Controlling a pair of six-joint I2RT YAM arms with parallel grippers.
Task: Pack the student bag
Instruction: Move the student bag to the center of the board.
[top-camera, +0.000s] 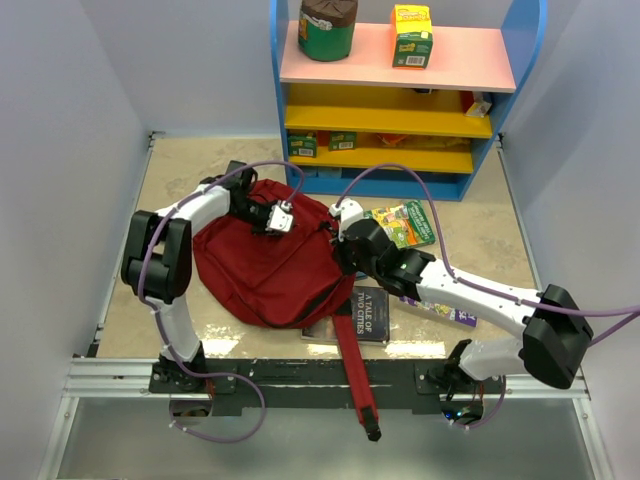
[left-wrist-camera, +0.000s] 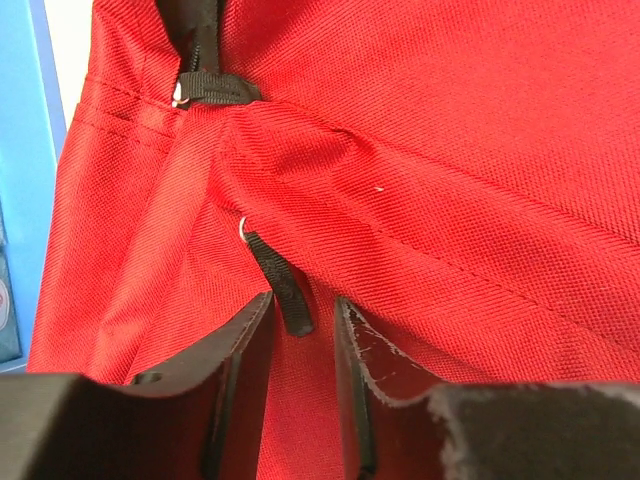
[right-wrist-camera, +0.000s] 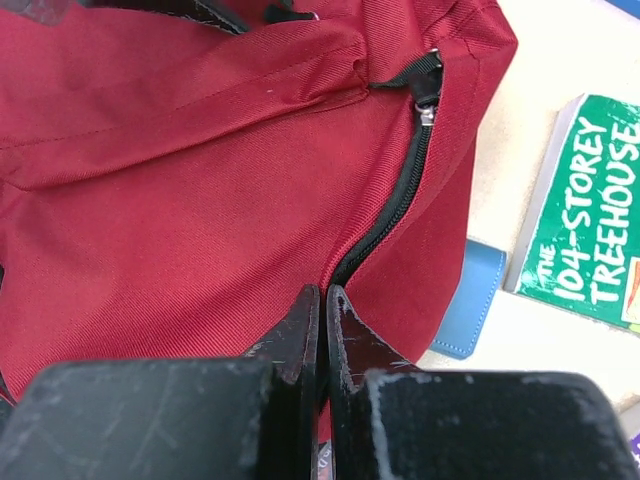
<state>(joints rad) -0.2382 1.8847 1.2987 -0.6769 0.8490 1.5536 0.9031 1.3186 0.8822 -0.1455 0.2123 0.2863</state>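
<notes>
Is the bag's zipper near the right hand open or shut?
Shut where visible: the zipper on the student bag runs as one joined black line.

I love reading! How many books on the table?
3: green Treehouse book right of the bag, Tale of Two Cities under its near edge, purple one beneath the right arm. More may hide.

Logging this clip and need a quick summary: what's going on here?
Both arms are on the student bag, which lies on the table. The left claw is open around a black zipper pull. The right claw is shut on the bag's fabric at the end of a zipper. A green book and a dark book lie on the table, not yet packed.
</notes>
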